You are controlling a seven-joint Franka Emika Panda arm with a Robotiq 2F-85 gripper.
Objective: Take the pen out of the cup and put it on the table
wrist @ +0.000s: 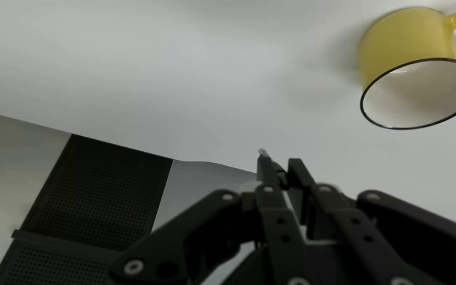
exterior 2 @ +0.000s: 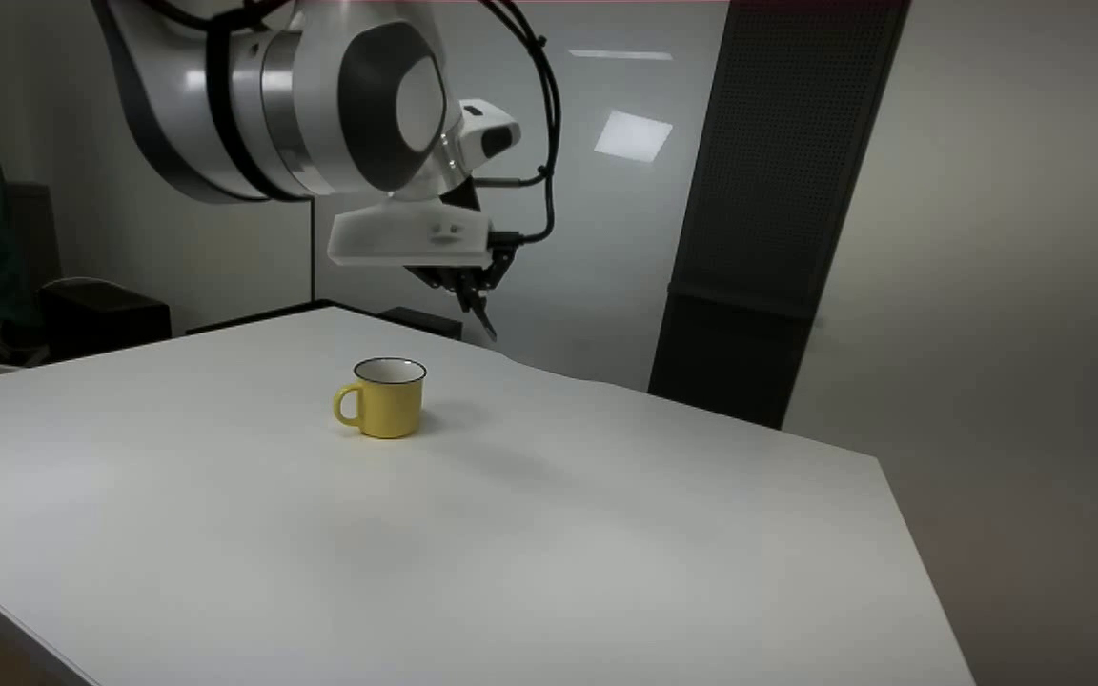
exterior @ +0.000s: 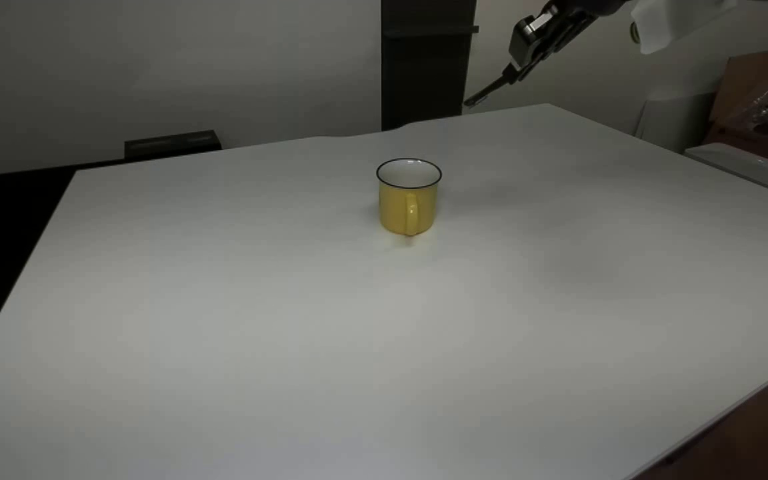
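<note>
Left in an exterior view, a dark block (exterior: 173, 145) behind the white table (exterior: 357, 347), by its far-left corner. Then the yellow cup (exterior: 397, 208), upright inside the far edge. A black panel (exterior: 426, 73) rises behind. There, clenched in the gripper (wrist: 281, 168), the pen (exterior: 487, 92), aloft toward the far-right corner! Brown carton (exterior: 737, 83) past the right edge.

I grip the pen (wrist: 278, 169) in my pincer (wrist: 280, 159); behind it runs an edge of the surface (wrist: 172, 79), with the yellow cup (wrist: 406, 39) standing inward, a dark panel (wrist: 105, 194) beyond.
</note>
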